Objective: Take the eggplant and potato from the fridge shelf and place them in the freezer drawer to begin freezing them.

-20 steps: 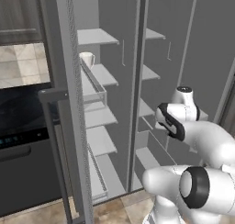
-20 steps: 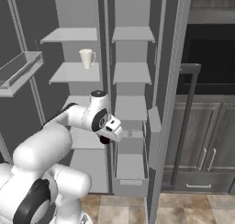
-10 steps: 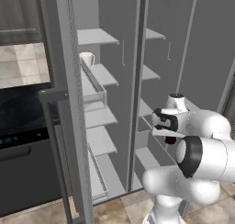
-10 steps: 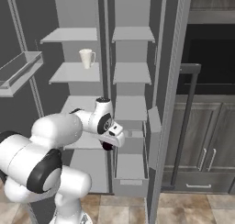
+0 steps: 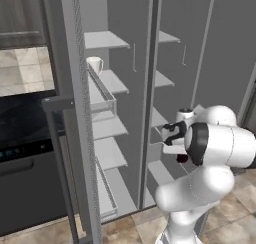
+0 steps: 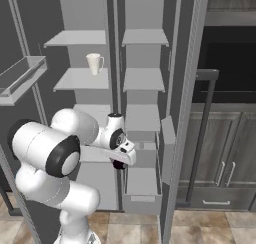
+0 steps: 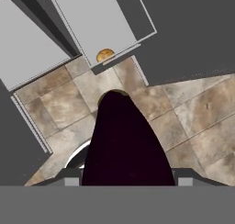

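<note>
The eggplant (image 7: 126, 145) is pinched between the fingers of the gripper (image 6: 119, 163), its dark tapered body jutting out ahead of them over the tiled floor (image 7: 183, 117). It is judged light, firm and smooth-skinned, so a hold across the thick end is favoured against slipping. Beyond its tip, the potato (image 7: 105, 55) is seen lying at the near edge of the freezer drawer (image 7: 101, 21), already inside.
</note>
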